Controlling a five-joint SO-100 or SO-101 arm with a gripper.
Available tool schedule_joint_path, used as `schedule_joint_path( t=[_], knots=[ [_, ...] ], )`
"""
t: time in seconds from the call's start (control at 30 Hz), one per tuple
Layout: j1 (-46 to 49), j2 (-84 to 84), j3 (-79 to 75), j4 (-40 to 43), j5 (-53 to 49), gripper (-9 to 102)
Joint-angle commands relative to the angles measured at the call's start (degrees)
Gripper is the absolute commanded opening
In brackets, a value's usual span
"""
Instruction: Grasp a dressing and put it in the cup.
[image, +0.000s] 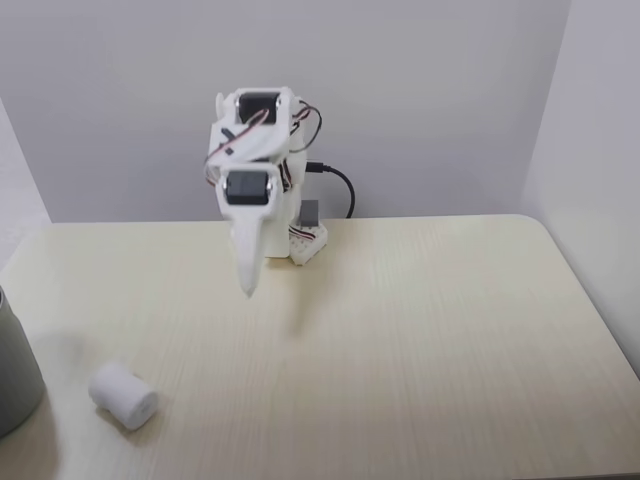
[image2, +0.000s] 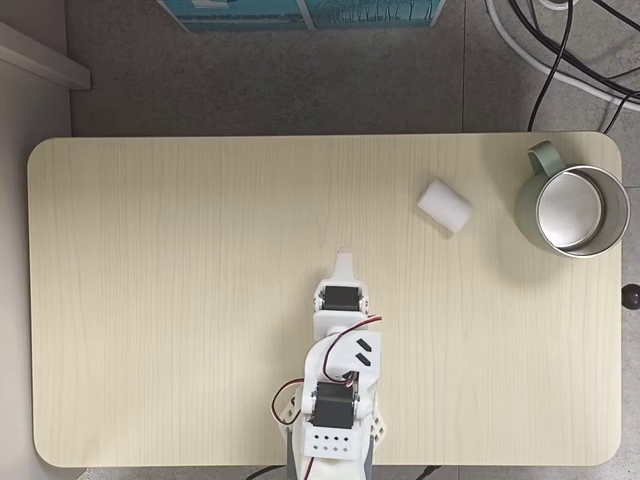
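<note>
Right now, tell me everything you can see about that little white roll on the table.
The dressing is a small, plain white, soft-looking roll, a short cylinder lying on its side on the pale wood-grain table. In the top-down fixed view it sits just left of the cup, with a clear gap between them; in the front fixed view it lies right of the cup. Only the tabletop touches it. The gripper is well away from it.
</note>
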Motion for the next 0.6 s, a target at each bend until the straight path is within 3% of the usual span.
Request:
schedule_joint_path(
  t=[0.0,0.33,0.57],
  knots=[
    [-0.44,0.79,6.77,0.35,-0.18,0],
    [5.27,24.87,31.9,5.62,2.46,0],
    [11.78,46.58,49.04,16.26,6.15,8]
  ],
)
